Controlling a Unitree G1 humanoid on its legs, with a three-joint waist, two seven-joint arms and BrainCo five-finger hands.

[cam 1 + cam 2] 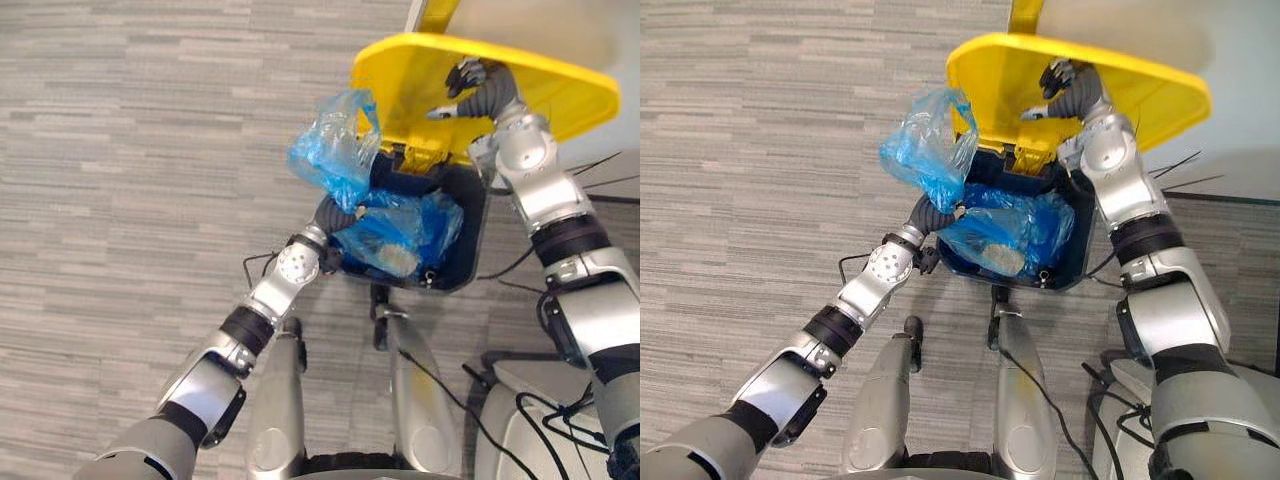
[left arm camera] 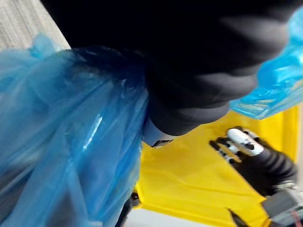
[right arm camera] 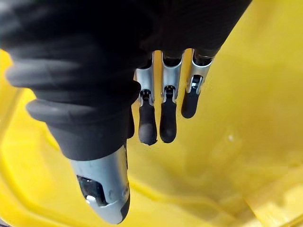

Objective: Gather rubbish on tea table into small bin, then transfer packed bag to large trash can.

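Blue bag [image 1: 335, 150] crumpled, translucent (above left hand [image 1: 336, 213]), beside yellow lid [image 1: 560, 80].

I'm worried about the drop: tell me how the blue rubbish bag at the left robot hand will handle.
The blue rubbish bag is thin, crumpled film, so it is probably floppy and shapeless. It bulges, see-through, above the left robot hand, so it is likely light for its size. Its glossy surface may be slippery.

The left arm [image 1: 250, 320] extended from the near left toward the middle, its left hand [image 1: 333, 213] bent upward at the wrist. The right arm [image 1: 545, 200] extended far on the right, the right hand [image 1: 480, 90] open, fingers [image 3: 161, 118] bent, thumb [image 3: 106, 189] apart.
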